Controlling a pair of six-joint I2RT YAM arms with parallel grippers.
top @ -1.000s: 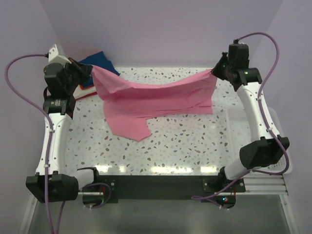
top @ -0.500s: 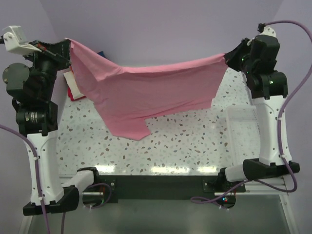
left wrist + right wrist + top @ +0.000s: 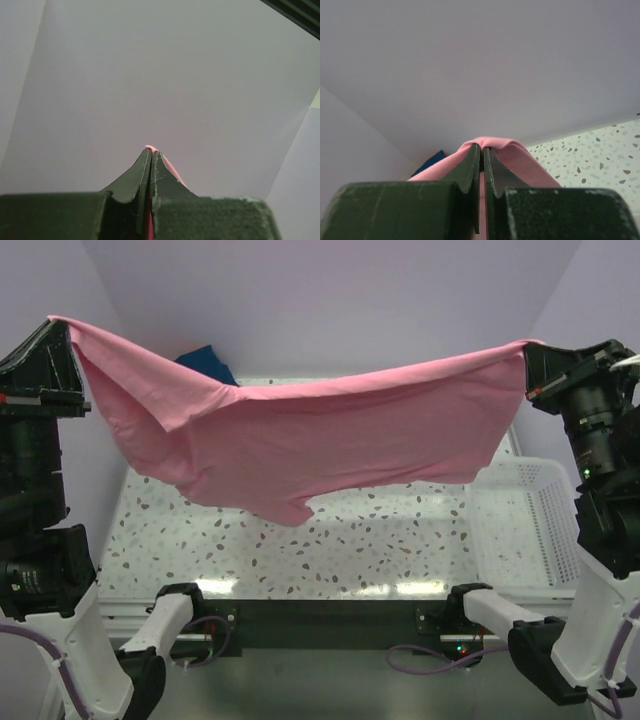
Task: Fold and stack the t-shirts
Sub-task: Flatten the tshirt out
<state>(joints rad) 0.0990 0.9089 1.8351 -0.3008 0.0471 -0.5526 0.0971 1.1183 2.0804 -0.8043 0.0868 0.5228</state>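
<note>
Above table (image 3: 400,540), pink shirt (image 3: 330,435) spans left gripper (image 3: 52,326) to right gripper (image 3: 531,350)

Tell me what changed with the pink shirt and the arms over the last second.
Both arms rose and spread apart, lifting the pink t-shirt up from the table; it now hangs stretched between the left gripper and right gripper. Nothing was let go: both stay shut on its edge. The navy shirt and white basket have not moved.

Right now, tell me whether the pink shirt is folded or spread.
Spread: the pink shirt hangs stretched between the left gripper and right gripper, one corner pinched in each.
</note>
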